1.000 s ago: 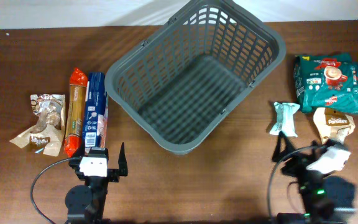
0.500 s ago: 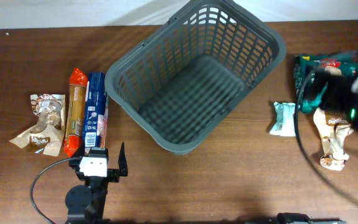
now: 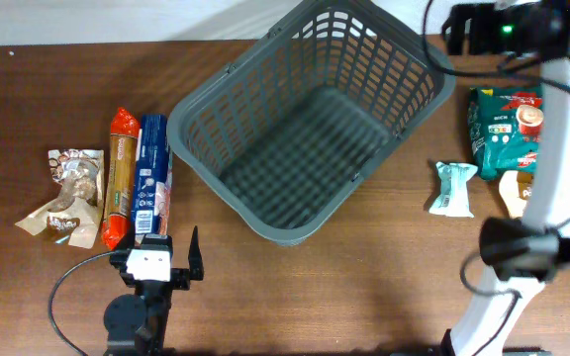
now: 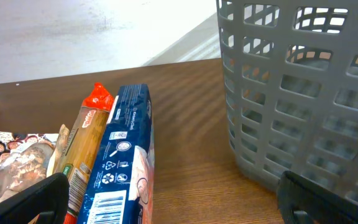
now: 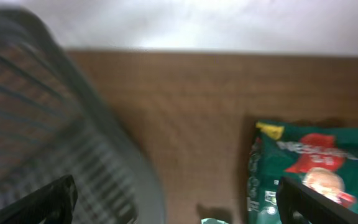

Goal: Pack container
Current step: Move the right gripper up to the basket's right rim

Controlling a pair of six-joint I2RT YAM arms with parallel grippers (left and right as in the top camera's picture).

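The container (image 3: 404, 79) sits empty mid-frame, snack packets (image 3: 153, 168) flanking it, presumably one side per arm; left tool (image 4: 176, 208) gapes empty lower left; right tool (image 5: 179, 208) gapes empty upper right.

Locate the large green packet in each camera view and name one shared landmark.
Overhead: large green packet at the right edge, right of the grey basket.
Left wrist: not in view.
Right wrist: lower right corner.
Shared landmark: grey basket, in all three views.
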